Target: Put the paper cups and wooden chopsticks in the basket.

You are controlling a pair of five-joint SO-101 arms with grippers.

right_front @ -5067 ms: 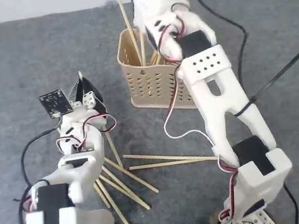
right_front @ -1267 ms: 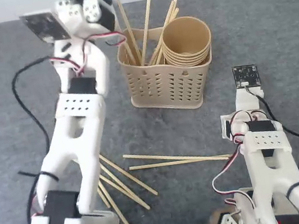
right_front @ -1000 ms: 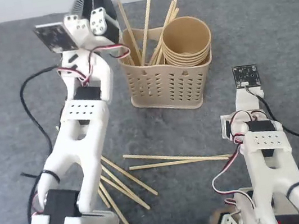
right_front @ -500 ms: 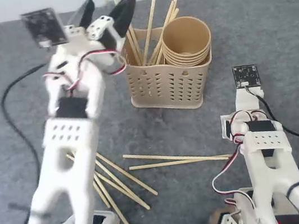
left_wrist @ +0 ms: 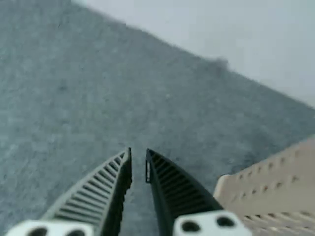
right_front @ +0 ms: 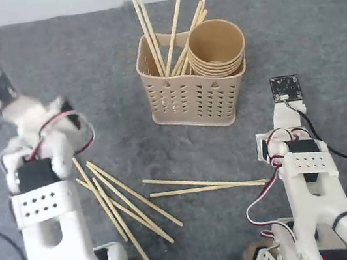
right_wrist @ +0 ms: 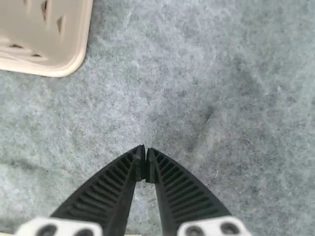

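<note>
Toward the table's (right_front: 316,28) near edge lie wooden chopsticks (right_front: 129,206) we judge light, stiff and rollable, best pinched mid-length; the basket (right_front: 188,98) behind holds the paper cups (right_front: 216,47), the left end effector (left_wrist: 138,157) is barely ajar, the right end effector (right_wrist: 145,152) closed, both empty.
</note>
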